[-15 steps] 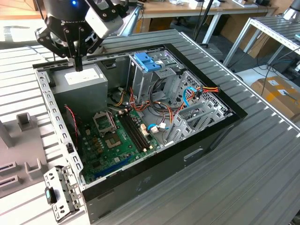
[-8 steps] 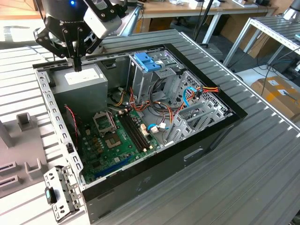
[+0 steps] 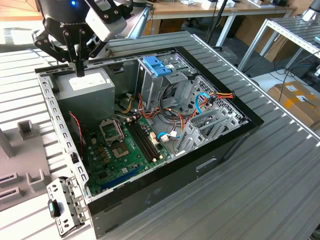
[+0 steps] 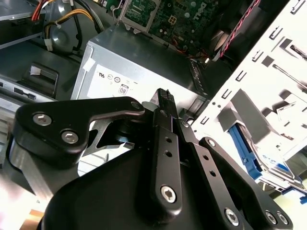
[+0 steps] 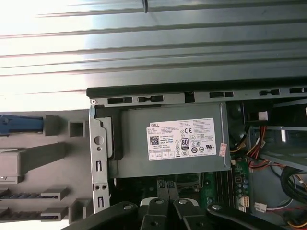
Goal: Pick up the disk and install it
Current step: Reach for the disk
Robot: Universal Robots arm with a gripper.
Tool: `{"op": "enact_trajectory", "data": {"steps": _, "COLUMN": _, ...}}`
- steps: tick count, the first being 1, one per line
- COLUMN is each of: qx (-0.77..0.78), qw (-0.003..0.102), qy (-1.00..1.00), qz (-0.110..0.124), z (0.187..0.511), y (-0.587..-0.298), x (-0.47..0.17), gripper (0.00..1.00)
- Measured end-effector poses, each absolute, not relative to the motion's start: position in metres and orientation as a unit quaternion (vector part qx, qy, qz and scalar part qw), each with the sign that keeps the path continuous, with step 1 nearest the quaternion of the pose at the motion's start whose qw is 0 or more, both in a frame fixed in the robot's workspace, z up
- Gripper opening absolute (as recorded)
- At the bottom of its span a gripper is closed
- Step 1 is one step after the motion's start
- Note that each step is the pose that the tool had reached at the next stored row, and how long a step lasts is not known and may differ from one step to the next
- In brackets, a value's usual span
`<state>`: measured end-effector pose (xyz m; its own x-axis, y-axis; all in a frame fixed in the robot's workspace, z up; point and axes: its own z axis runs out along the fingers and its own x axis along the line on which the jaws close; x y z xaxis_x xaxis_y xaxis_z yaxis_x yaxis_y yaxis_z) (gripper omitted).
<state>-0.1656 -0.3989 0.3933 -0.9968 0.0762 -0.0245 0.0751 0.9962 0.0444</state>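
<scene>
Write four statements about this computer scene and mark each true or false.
1. The gripper is over the power supply. True.
2. The gripper is wide open. False: it is shut, with nothing in it.
3. The computer case is open, showing the motherboard. True.
4. The blue tray lies on the motherboard. False: it sits on top of the drive cage.
</scene>
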Motion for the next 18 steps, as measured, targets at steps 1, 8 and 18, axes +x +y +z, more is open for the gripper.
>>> {"op": "enact_trajectory", "data": {"steps": 1, "qx": 0.038, "qw": 0.013, "qy": 0.999, "qz": 0.022, "z": 0.393, "y": -0.399, "x": -0.166, "gripper": 0.11}}
{"op": "enact_trajectory", "data": {"steps": 8, "qx": 0.038, "qw": 0.013, "qy": 0.999, "qz": 0.022, "z": 0.393, "y": -0.399, "x": -0.171, "gripper": 0.11}}
{"op": "enact_trajectory", "data": {"steps": 18, "qx": 0.038, "qw": 0.013, "qy": 0.999, "qz": 0.022, "z": 0.393, "y": -0.399, "x": -0.177, "gripper": 0.11}}
